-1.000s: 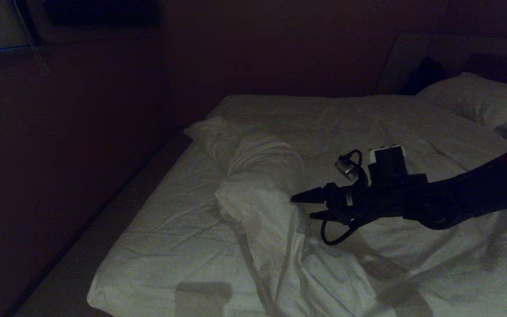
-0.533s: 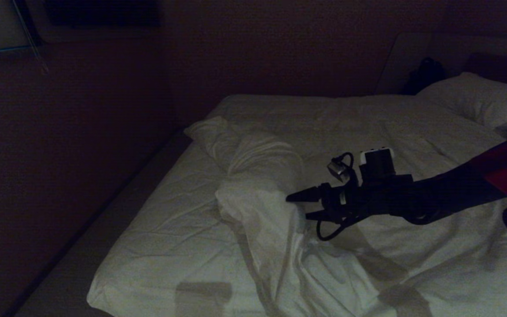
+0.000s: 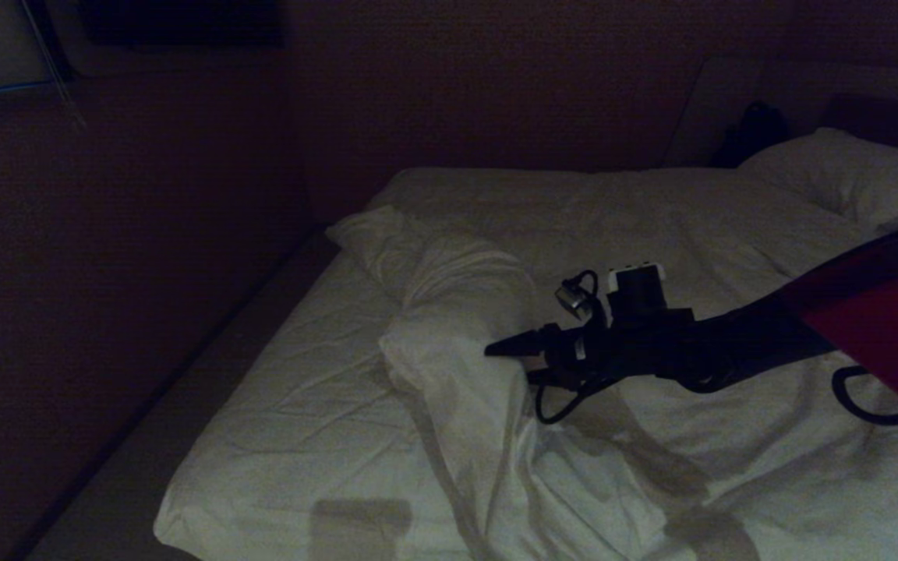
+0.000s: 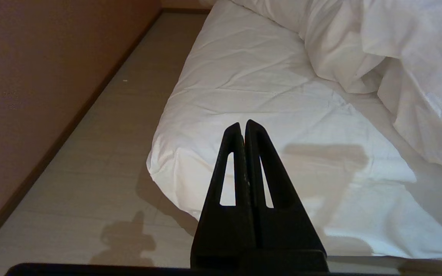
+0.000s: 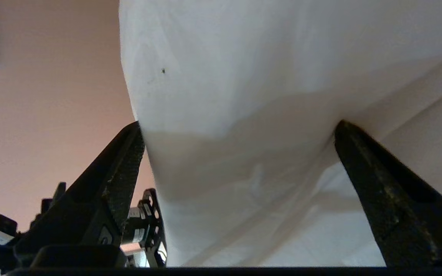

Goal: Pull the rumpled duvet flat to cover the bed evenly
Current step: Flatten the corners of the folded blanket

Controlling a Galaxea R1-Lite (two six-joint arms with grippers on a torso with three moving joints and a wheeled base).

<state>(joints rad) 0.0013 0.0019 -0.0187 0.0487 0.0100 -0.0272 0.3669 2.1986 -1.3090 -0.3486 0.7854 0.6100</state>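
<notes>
Soft, matt white cloth, puffy and deeply creased, on the duvet (image 3: pixel 464 366). Thinner matt cotton, finely wrinkled, on the fitted sheet (image 4: pixel 251 88). Matt black plastic, slightly textured, on the right gripper (image 5: pixel 240 130) fingers (image 5: pixel 382 191).

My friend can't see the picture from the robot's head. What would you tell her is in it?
The robot's right gripper reaches, open, across a bed toward the bunched-up edge of a white duvet. The room is dim, with a pillow at the far right.

Right end effector (image 3: pixel 517 360) extended, spread wide.
</notes>
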